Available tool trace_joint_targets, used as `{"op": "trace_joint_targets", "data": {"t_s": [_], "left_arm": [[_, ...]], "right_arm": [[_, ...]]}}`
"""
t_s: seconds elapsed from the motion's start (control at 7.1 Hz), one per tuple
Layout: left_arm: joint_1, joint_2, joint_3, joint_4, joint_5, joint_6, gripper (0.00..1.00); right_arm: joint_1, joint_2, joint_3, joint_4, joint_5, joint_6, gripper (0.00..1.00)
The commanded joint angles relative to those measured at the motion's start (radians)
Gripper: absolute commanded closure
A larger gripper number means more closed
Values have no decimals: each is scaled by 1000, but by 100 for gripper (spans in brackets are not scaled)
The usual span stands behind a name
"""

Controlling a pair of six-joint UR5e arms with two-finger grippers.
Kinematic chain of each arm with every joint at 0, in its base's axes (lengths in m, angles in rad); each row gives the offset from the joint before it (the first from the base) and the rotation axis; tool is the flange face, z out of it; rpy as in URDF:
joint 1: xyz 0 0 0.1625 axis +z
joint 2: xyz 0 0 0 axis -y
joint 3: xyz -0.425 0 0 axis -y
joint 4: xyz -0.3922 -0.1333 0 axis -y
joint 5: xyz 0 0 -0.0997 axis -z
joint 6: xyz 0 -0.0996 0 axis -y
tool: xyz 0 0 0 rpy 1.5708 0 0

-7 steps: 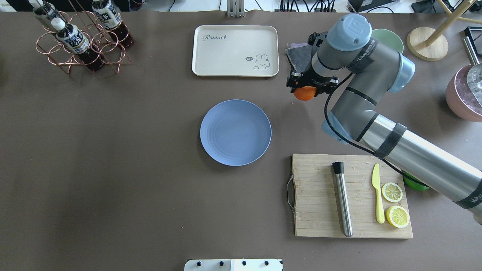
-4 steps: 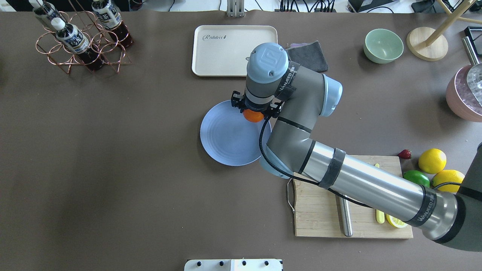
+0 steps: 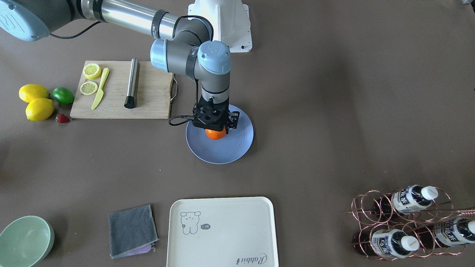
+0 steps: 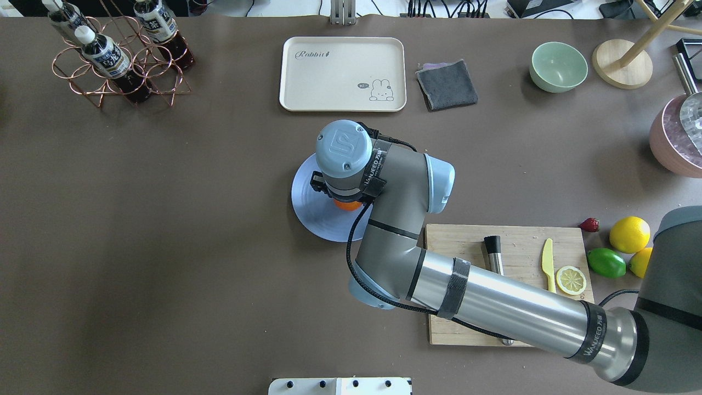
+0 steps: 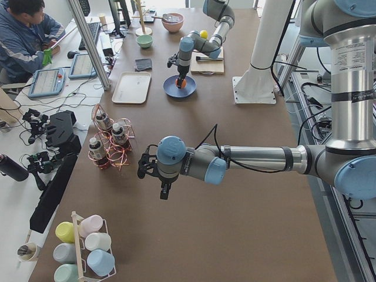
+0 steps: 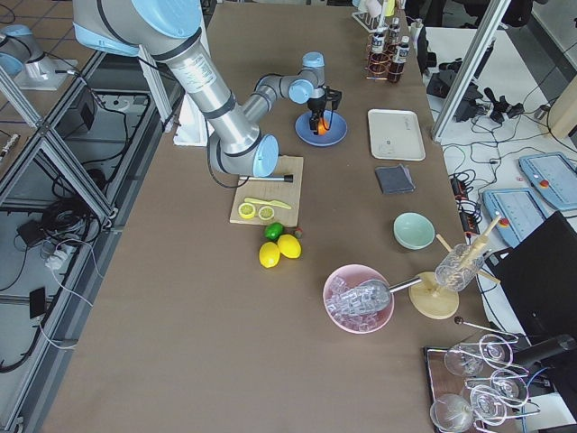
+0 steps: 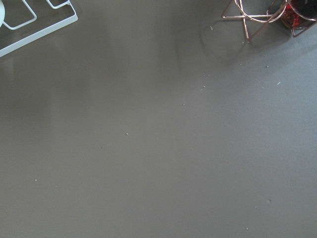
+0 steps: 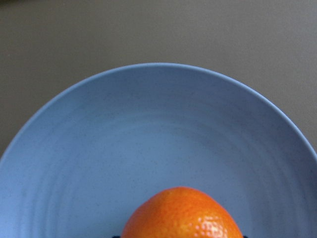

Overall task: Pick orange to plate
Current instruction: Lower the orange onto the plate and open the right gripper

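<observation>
The orange [image 3: 216, 134] hangs just over the middle of the periwinkle-blue plate [image 3: 237, 145], with my right gripper [image 3: 215, 129] shut on it from above. From overhead the wrist covers most of the orange [image 4: 347, 206] and the plate's [image 4: 308, 204] right half. In the right wrist view the orange [image 8: 183, 214] fills the bottom edge above the plate [image 8: 148, 129]. Whether the fruit touches the plate cannot be told. My left gripper [image 5: 163, 189] hovers high over bare table far from the plate; its state cannot be told.
A cream tray [image 4: 343, 74], a grey cloth [image 4: 447, 84] and a pale green bowl [image 4: 558, 66] lie behind the plate. The cutting board [image 4: 455, 263] with knife and lemon slices is at the right, near lemons [image 4: 629, 234] and a lime [image 4: 606, 262]. A bottle rack [image 4: 118, 60] stands back left.
My right arm carried the orange leftward from beside the tray, over the plate's far rim, to above the plate's middle.
</observation>
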Motion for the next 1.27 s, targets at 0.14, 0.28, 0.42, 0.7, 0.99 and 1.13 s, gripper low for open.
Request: {"op": "trace_joint_targets", "data": {"t_s": [0.14, 0.28, 0.42, 0.7, 0.99, 1.13], "left_arm": [[-1, 16, 4, 0, 1, 0, 0], [-1, 17, 6, 0, 1, 0, 0], [-1, 21, 12, 6, 7, 0, 0], [2, 13, 41, 132, 15, 2, 0], [10, 11, 35, 219, 93, 120, 0], [1, -4, 32, 313, 113, 194, 0]], "right_arm": [[-8, 5, -6, 3, -10, -4, 2], [-5, 22, -4, 2, -13, -17, 0], [29, 37, 8, -3, 3, -22, 0], [172, 30, 22, -64, 158, -158, 0], [304, -69, 150, -115, 267, -316, 0], [386, -131, 203, -154, 322, -433, 0]]}}
